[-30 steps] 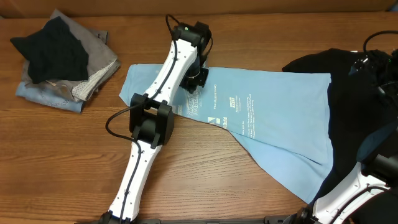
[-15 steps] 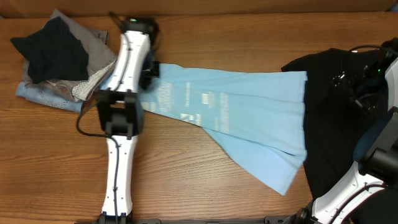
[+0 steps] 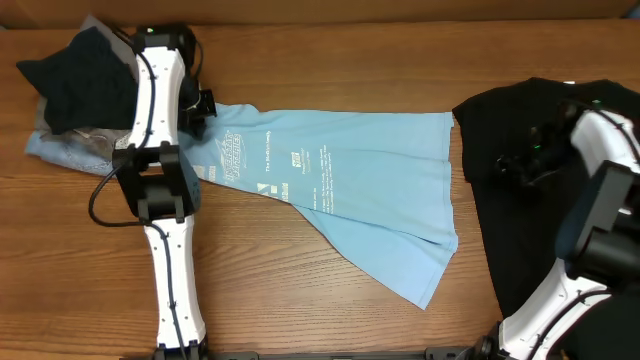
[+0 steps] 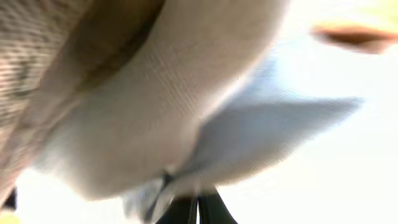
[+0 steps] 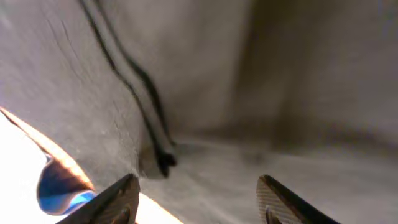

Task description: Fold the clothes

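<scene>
T-shirt (image 3: pixel 380 190) sky-blue, white print, spread flat, fanned.

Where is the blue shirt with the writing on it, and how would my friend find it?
Look at the wooden table: across its middle a sky-blue T-shirt lies stretched out, between a heap of dark and grey clothes at the far left and a black shirt at the right. It is the only one with white logos and text printed on it.
</scene>
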